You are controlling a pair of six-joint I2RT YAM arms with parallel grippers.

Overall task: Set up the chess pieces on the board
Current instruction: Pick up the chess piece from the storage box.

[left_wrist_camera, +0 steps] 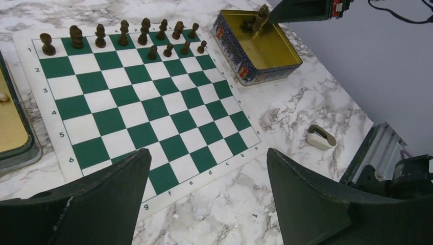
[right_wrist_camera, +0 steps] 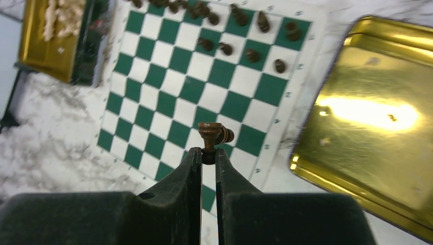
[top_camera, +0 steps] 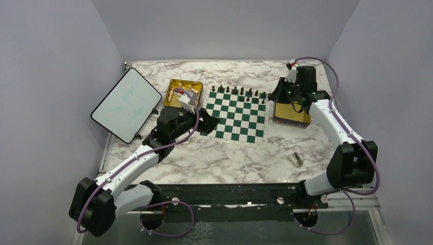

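dark chess piece (right_wrist_camera: 209, 137) is pinched at its stem between the nearly closed fingertips of the right gripper (right_wrist_camera: 207, 153), above the gold tin (top_camera: 293, 121) just beside the right edge of the board (top_camera: 238, 115); its exact tilt cannot be told. vacant squares of the far second row lie to this gripper's left, past the four dark pawns (left_wrist_camera: 168, 49) at that row's right end, so the carry should run leftward over them. left gripper (left_wrist_camera: 208, 153) hovers wide and empty at the board's near left edge, nearer those squares.
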